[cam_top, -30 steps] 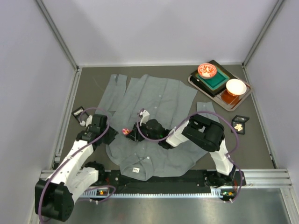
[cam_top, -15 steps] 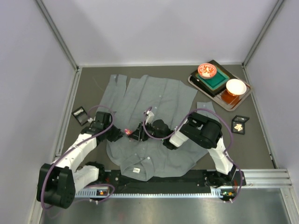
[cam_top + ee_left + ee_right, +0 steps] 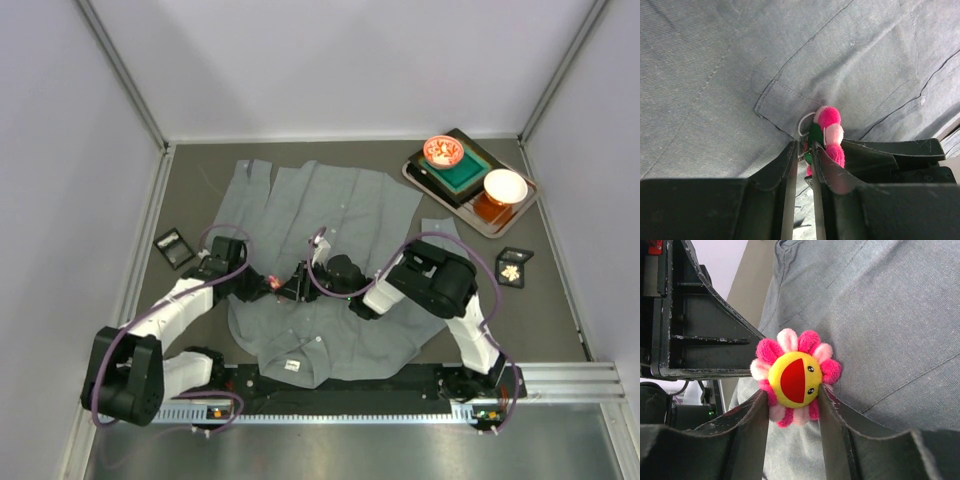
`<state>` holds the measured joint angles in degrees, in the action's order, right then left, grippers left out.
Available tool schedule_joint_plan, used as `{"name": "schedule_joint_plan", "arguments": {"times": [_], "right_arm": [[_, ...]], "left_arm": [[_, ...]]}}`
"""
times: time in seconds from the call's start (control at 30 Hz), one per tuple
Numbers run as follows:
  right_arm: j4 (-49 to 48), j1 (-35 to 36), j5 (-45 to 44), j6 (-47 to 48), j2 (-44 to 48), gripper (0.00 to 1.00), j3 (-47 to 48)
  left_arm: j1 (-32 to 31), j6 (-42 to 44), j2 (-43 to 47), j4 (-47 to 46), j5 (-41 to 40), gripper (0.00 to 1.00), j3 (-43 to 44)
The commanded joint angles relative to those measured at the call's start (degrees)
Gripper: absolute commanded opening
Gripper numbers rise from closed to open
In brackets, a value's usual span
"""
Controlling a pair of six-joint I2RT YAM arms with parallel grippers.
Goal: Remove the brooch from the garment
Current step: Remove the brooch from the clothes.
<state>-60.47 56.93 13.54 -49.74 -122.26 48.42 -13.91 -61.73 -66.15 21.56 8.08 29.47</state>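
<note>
Brooch (image 3: 794, 382) — a plush flower with a yellow laughing face ringed by pink and pale petals — is seen held above the garment (image 3: 900, 315). The garment is spread flat on the surface (image 3: 190, 190), collar towards the arm bases. The flower is bracketed by the right gripper (image 3: 792, 396): its jaws are set partly apart and pressed against the petals on both sides, so the flower is held from the front.

What is new lies on the other side. Over the last second the left arm has been swung in from the shirt's edge. The left gripper (image 3: 805, 149), wider a moment ago, has been drawn down to a narrow slit. The green backing behind the petals is now caught between its tips, beside a pale wire loop (image 3: 804, 125). The right gripper has been eased a touch wider in the same span, and the brooch itself has not been shifted.

Taken together, this is judged to be a handover — flower steadied by one gripper, clasp taken by the other — with the pin already freed from the garment. A tray (image 3: 447, 200) with bowls is left untouched at the far right.
</note>
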Motion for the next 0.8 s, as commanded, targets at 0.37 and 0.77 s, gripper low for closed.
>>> {"name": "schedule_joint_plan", "arguments": {"times": [0.37,0.77], "right_arm": [[18.9,-0.1,-1.3,6.8,8.5,0.49,0.7],[20.6,-0.3,-3.5,2.7,11.2,0.55,-0.4]], "left_arm": [[-5.9,-1.5,0.5,-4.8,0.0,0.17,2.4],[-8.5,-2.2,1.1,-3.2,-1.8,0.16,2.4]]}}
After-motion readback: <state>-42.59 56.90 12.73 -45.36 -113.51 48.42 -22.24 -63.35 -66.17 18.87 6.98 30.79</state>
